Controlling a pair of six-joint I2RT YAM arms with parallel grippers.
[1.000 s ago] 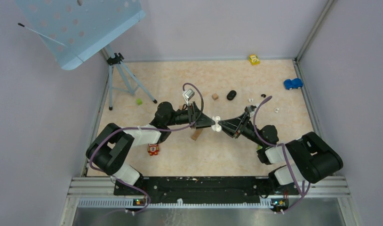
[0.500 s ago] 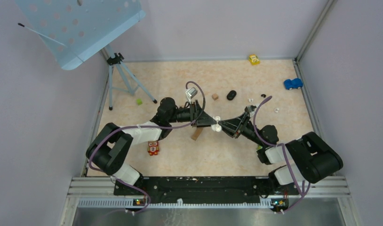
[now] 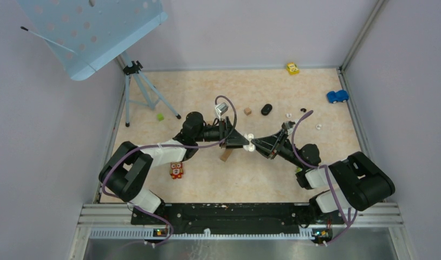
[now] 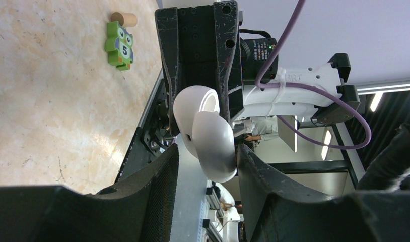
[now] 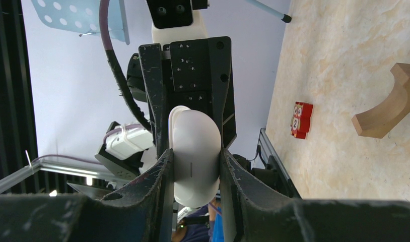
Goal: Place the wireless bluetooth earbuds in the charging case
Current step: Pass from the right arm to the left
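**Right gripper (image 5: 195, 157) clenching the charging case (image 5: 193, 146), left gripper (image 4: 207, 154) sitting loose around it**

Both arms are meeting fingertip to fingertip over the middle of the counter (image 3: 207, 97). The white charging case is hanging between them, lifted off the surface. The right gripper is pinching the case across its rounded body, with both fingers pressing flat against its sides. The left gripper is straddling the same case from the opposite side with its jaws parted. One of its fingers is touching the white shell and a gap is showing at the other, so it is not squeezing. In the left wrist view the case appears to be standing hinged open, with a pale inner ring facing the camera.

The earbuds are lying on the counter, well apart from the case, at the far side beyond the right arm. They are showing as tiny specks: a white earbud (image 3: 289, 115), a black earbud (image 3: 303, 110) and a second white earbud (image 3: 318, 127). A wooden arch block (image 3: 226, 155) is lying just beside the left gripper. A red numbered block (image 3: 176, 171) is sitting near the left arm.
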